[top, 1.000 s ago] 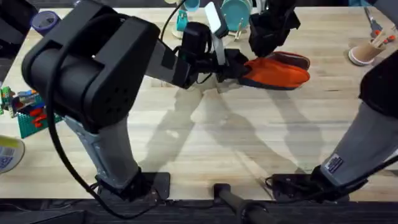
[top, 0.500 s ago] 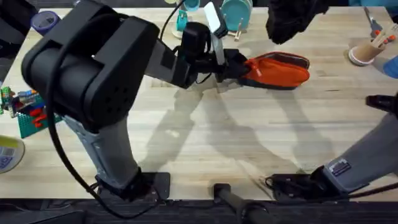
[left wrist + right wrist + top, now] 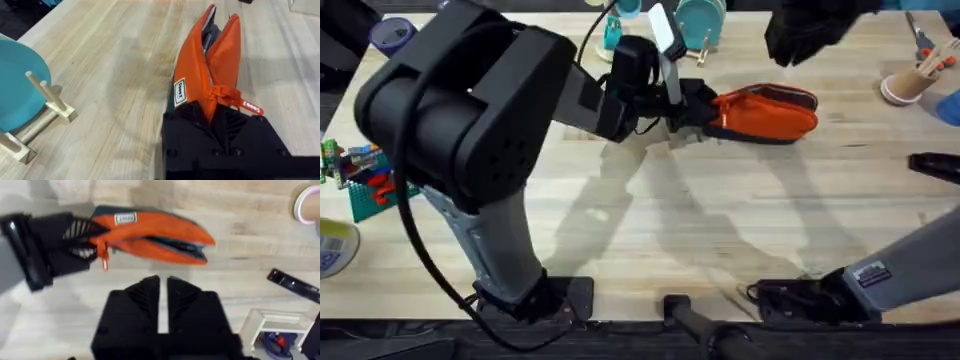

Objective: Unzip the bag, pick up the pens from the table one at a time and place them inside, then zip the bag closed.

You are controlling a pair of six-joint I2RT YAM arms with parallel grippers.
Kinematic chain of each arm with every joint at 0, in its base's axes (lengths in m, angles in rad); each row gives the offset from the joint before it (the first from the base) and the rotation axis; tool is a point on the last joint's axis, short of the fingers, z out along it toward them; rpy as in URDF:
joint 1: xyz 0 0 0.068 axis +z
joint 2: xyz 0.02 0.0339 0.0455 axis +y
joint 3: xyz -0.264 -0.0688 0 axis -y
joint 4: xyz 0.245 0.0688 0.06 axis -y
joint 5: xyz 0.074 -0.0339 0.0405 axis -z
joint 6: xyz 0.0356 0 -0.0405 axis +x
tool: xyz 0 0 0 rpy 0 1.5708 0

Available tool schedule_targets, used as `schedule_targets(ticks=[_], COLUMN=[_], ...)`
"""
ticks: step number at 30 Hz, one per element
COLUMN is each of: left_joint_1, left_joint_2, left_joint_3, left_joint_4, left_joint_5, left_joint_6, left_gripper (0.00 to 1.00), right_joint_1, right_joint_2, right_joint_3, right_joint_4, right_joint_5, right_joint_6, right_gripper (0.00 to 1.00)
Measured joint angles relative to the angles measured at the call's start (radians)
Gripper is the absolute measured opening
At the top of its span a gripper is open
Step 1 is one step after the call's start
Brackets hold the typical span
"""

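From where I stand, the bag (image 3: 767, 110) looks a soft, light thing, floppy cloth that will sag and slide on the smooth table (image 3: 700, 230) unless one end is pinned, so the sensible hold is just what it has now: one end nipped firm while the other arm works at the mouth. It lies toward twelve o'clock of the tabletop, a little to one o'clock, long axis running three to nine. It is an oblong orange pouch with a dark underside, a small white label on its flank, and an orange pull tag dangling at the held end; the zipper seam gapes, showing a dark lining. The left gripper (image 3: 212, 112) is clamped on the bag's nine o'clock end. The right gripper (image 3: 162, 297) hangs above and just clear of the pouch, its fingers nearly together with a slim gap, holding nothing. A black pen (image 3: 933, 166) lies at three o'clock, well apart.
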Motion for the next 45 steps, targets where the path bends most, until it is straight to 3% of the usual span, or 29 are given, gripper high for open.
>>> schedule_targets(ticks=[3, 8, 9, 28, 31, 41, 45], left_joint_1=[0.0, 0.0, 0.0, 0.0, 0.0, 0.001, 0.001], left_joint_2=[0.0, 0.0, 0.0, 0.0, 0.0, 0.0, 0.0], left_joint_3=[0.0, 0.0, 0.0, 0.0, 0.0, 0.0, 0.0], left_joint_4=[0.0, 0.0, 0.0, 0.0, 0.0, 0.0, 0.0], left_joint_5=[0.0, 0.0, 0.0, 0.003, 0.003, 0.004, 0.004], left_joint_6=[0.0, 0.0, 0.0, 0.0, 0.0, 0.0, 0.0], left_gripper=[0.043, 0.043, 0.043, 0.042, 0.042, 0.042, 0.042], right_joint_1=[0.0, 0.0, 0.0, 0.0, 0.0, 0.0, 0.0], right_joint_2=[-0.032, -0.055, -0.061, -0.465, -0.529, -0.765, -0.8], right_joint_3=[0.001, 0.001, 0.001, -0.014, -0.091, -0.564, -0.697], right_joint_4=[-0.042, -0.078, -0.08, -0.077, -0.035, 0.354, 0.454], right_joint_5=[-0.042, -0.085, -0.089, -0.156, -0.156, -0.243, -0.292], right_joint_6=[0.008, 0.058, 0.069, 0.09, 0.091, 0.098, 0.102], right_gripper=[0.275, 0.949, 0.982, 0.994, 0.995, 0.996, 0.996])
